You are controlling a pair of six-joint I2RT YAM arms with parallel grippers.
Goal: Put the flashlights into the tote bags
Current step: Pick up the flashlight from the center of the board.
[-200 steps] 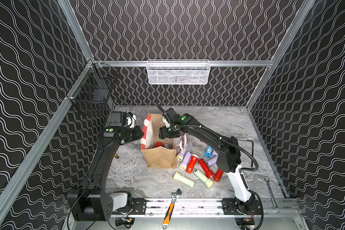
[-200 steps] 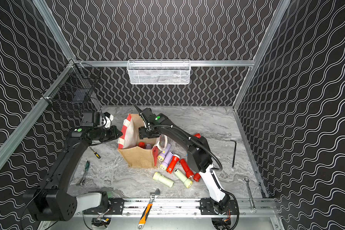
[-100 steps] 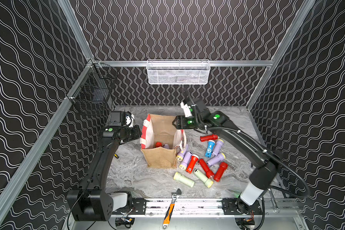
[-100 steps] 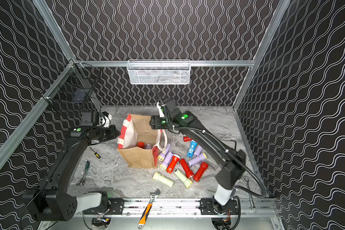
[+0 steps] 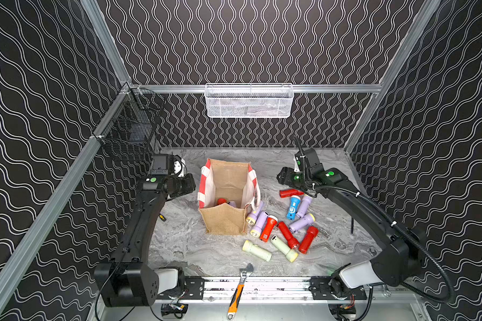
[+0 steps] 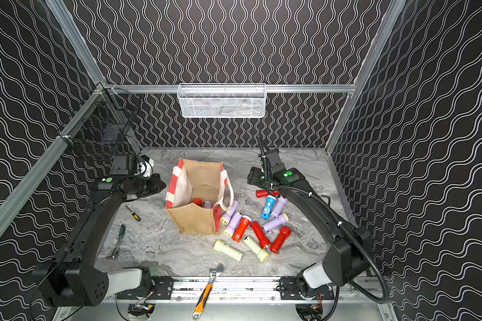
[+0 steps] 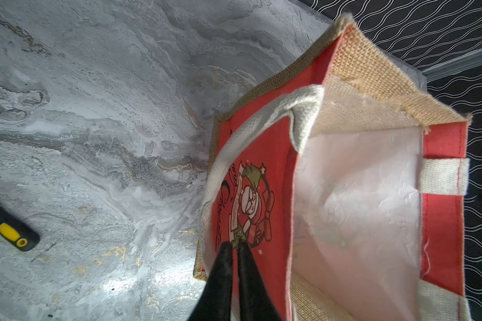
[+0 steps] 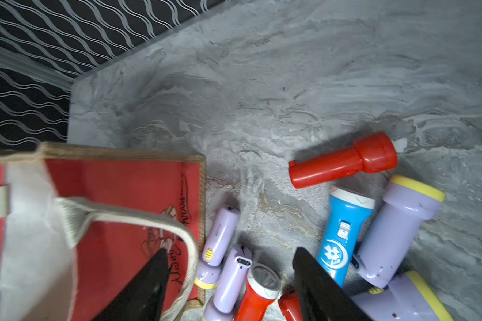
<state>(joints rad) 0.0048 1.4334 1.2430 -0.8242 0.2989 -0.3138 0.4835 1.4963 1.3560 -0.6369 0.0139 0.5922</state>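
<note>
tote bag: the tote bag (image 5: 223, 225) stands upright and open-mouthed mid-desk, with tan burlap on its near face and red-and-white side panels.
in the bag: a red flashlight (image 5: 221, 200) and a lilac flashlight (image 5: 232, 204) lie at the bottom.
flashlights on the desk: eleven lie to the right of the bag.
beside the bag: two lilac ones (image 5: 255, 212) lie against its right side, with a red white-headed one (image 5: 268, 228) just beside them.
far group: a red flashlight on its own (image 5: 289, 192), then the blue flashlight (image 5: 292, 207) touching a lilac one (image 5: 303, 205).
near group: another lilac (image 5: 302, 222), two red (image 5: 287, 234), and two pale green flashlights (image 5: 256, 250) nearest the front rail.
left gripper: the left gripper (image 7: 233, 246) is just left of the bag, facing its red printed panel; the jaws are together with only a sliver between them and nothing seen in them.
right gripper: the right gripper (image 8: 230, 251) is to the right of the bag, near the far red flashlight; the jaws stand wide apart and empty.
desk: the grey marbled desk (image 5: 178, 244) also carries a yellow-and-black screwdriver (image 6: 133, 214) at the left.
front rail: an orange-handled wrench (image 5: 238, 291) lies across it.
</note>
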